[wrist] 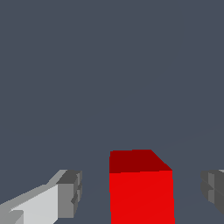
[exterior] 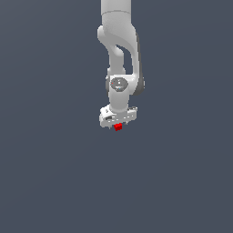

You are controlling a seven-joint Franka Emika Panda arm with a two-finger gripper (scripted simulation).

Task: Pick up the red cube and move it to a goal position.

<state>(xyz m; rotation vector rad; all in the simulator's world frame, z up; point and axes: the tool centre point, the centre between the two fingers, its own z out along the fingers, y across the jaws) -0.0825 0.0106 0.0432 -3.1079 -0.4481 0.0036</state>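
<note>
My hand (wrist: 140, 192) is spread, pads clear of the red cube (wrist: 141, 188) sitting between them. It looks rigid, light, smooth; I'd pinch its flat opposite faces, centred.

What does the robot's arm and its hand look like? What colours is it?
The arm is smooth, rounded and white, with a round grey disc on one joint and dark grey along one side. No cables or writing show. The hand is a wide white block. In the wrist view its fingers are white and boxy, with grey ridged pads at the tips.
</note>
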